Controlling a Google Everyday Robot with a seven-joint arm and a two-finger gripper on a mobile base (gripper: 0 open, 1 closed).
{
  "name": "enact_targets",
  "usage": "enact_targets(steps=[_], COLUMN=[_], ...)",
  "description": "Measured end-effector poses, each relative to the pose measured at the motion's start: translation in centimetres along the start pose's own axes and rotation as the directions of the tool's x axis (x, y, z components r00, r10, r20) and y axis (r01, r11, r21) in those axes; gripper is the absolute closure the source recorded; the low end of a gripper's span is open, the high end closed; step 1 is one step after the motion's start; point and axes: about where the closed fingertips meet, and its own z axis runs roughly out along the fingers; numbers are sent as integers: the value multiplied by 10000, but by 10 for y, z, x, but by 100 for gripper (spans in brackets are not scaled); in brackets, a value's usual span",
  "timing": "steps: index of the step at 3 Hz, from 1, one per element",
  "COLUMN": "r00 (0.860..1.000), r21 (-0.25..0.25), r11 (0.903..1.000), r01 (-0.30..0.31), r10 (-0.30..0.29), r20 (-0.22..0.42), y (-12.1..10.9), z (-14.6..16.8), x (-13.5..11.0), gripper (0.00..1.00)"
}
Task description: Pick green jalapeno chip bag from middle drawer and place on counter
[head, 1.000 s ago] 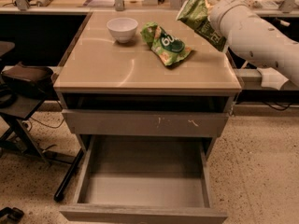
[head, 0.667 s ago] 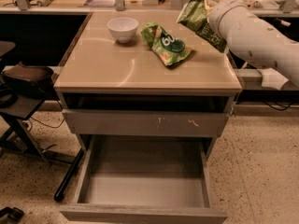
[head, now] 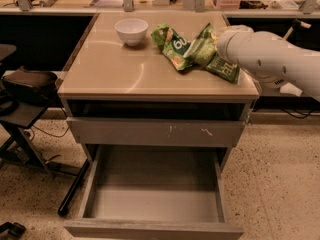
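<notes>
The olive-green jalapeno chip bag [head: 214, 56] is low over the right side of the beige counter [head: 110, 69]. Its lower end is at the counter top and its upper end is held up at my gripper [head: 220, 35]. The gripper is shut on the bag and mostly hidden behind my white arm [head: 270, 59], which reaches in from the right. The middle drawer [head: 155, 196] is pulled out below, and its grey inside is empty.
A brighter green bag with a round logo [head: 172, 44] lies on the counter just left of the held bag, touching or overlapping it. A white bowl [head: 131, 30] stands at the back left. A scratched drawer front [head: 155, 132] is above the open drawer. A dark chair [head: 25, 84] stands at the left.
My arm has come down and toward the counter with the jalapeno bag. The bag has gone from hanging in the air at the back right to resting low beside the brighter green bag.
</notes>
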Motion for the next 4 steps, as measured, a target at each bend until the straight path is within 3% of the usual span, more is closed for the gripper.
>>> enact_targets(steps=[1, 2, 4], r00=[9998, 9998, 9998], r21=[251, 235, 235], r11=[9997, 9997, 9997], r01=[4, 6, 6], r10=[1, -1, -1], r20=[-196, -179, -178], y=[-15, -14, -14], z=[-2, -2, -2], x=[7, 6, 6], gripper=[100, 82, 36])
